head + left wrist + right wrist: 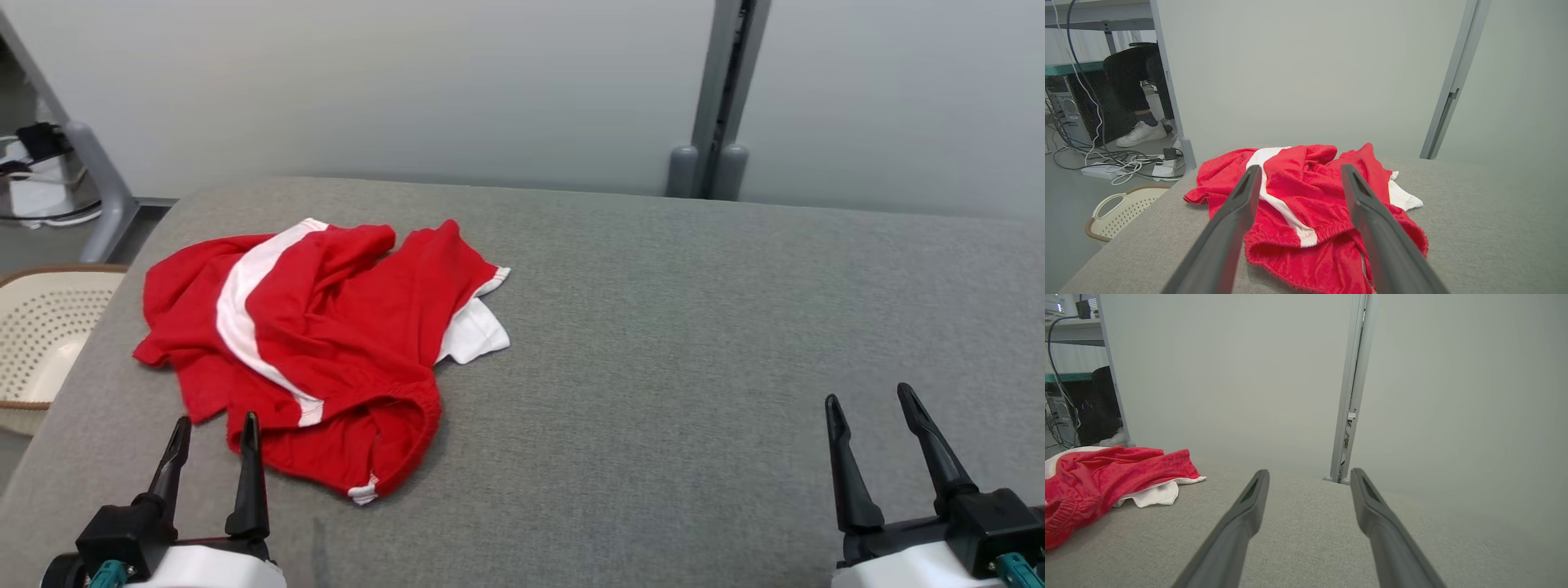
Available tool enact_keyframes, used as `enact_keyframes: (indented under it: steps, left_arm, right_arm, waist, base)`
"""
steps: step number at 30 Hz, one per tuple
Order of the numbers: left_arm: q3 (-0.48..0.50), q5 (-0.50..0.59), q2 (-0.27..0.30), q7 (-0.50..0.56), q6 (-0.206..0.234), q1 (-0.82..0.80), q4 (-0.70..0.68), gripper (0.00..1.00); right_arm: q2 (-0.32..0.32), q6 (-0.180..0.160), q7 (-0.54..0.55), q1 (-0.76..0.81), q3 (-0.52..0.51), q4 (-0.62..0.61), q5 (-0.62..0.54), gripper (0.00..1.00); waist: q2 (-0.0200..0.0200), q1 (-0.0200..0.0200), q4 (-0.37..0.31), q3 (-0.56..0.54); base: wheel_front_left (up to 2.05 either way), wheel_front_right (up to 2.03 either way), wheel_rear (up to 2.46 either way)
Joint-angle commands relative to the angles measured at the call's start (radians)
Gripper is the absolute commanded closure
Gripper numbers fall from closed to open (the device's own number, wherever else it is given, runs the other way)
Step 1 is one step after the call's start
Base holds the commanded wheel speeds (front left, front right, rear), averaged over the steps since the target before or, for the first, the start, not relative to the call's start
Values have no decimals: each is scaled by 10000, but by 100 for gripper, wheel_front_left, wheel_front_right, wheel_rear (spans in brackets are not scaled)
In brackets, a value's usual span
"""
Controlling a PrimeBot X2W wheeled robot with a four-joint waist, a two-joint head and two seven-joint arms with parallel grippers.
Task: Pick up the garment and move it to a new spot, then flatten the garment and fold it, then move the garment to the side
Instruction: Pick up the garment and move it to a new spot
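Observation:
The garment [326, 343] is a pair of red shorts with white stripes, lying crumpled on the left half of the grey padded table [694, 327]. My left gripper [214, 425] stands open at the table's near left, its fingertips just short of the garment's elastic waistband, nothing between them. The left wrist view looks along those fingers over the garment [1298, 204]. My right gripper [872, 400] is open at the near right over bare table, far from the cloth. The right wrist view has the garment [1106, 477] at its left edge.
A cream perforated basket [41, 335] sits on the floor off the table's left edge. Grey partition walls with a post [718, 98] close the far side. In the left wrist view a person's legs and white shoe [1141, 132] and floor cables lie beyond the partition.

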Motion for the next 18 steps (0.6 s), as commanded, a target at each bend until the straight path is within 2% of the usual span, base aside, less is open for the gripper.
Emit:
enact_keyframes:
  steps: [1, 9, 14, 18]
  left_arm:
    - [14, -21, 39, -25, 56, -106, -5, 0]
    - [0, -142, 35, -25, 95, -29, -63, 0]
    - [-277, -352, 26, -25, -2, -486, 145, 0]
    - [-912, -751, 121, 220, -62, -1382, 1094, 0]
  right_arm:
    - [-60, 1, -51, -3, 4, -8, 56, 0]
    - [-64, 1, -51, -287, 290, 0, 51, 0]
    - [-64, 1, -51, -574, 445, -49, -117, 0]
    - [-64, 1, -53, -944, 543, -64, -392, 0]
  waist:
    - [0, 0, 432, 8]
    - [0, 0, 1350, 137]
    - [0, 0, 1343, 714]
    - [0, 0, 1136, 1588]
  base:
    - [0, 0, 0]
    - [0, 0, 0]
    - [0, 0, 0]
    - [0, 0, 0]
